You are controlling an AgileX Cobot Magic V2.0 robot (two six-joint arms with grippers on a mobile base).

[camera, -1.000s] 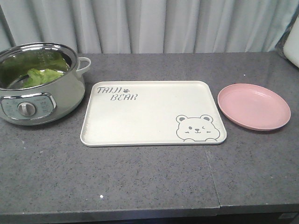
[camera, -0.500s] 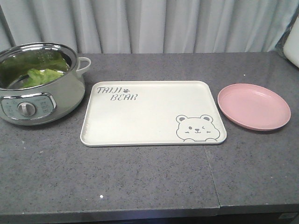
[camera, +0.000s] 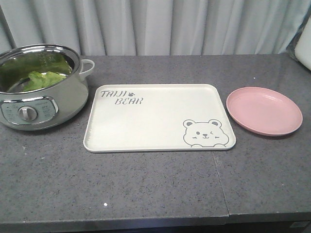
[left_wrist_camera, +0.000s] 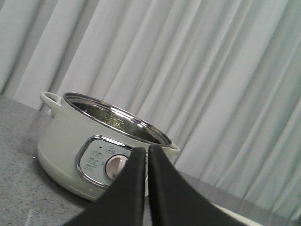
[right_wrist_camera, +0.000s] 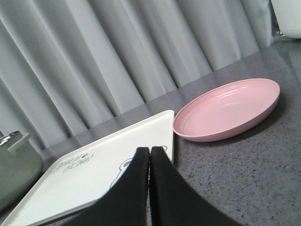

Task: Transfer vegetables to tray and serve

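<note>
Lettuce (camera: 41,80) sits inside the pot (camera: 68,104) at the left edge of my front view, tray (camera: 155,116) just right of it, mid-frame. My left gripper (left_wrist_camera: 146,150) and right gripper (right_wrist_camera: 149,150) are both pinched closed.

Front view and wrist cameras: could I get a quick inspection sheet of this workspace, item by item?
Surface: grey speckled counter, with a seam towards the right.
Job's things: lettuce lies in the pot on the left; tray in the centre, nothing on it.
Clutter: pink plate, right of the tray and apart from it.
Grippers: left gripper and right gripper both shut, holding nothing.
Cables: nothing seen.
Surroundings: pale curtain behind; white object at far right edge, unclear.
</note>
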